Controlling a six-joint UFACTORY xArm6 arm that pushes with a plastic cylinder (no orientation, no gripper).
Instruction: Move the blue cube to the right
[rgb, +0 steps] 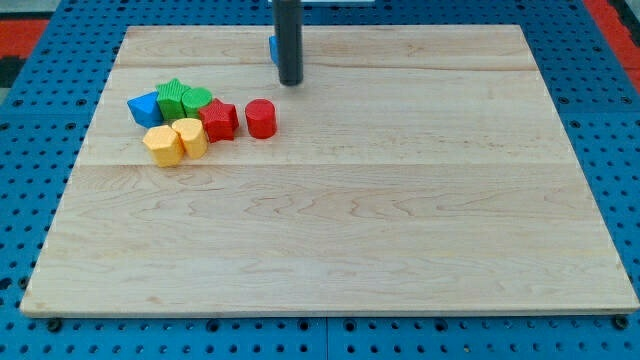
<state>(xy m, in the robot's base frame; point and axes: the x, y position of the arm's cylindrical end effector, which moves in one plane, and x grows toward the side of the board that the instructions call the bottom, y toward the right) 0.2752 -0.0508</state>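
Observation:
The blue cube sits near the view's top, mostly hidden behind my rod; only its left edge shows. My tip rests on the board just below and right of that cube, close to it or touching it. A second blue block, wedge-like, lies at the left end of a cluster at the view's left.
The cluster at the view's left holds a green star, a green block, a red star, a red cylinder and two yellow blocks. The wooden board lies on a blue pegboard.

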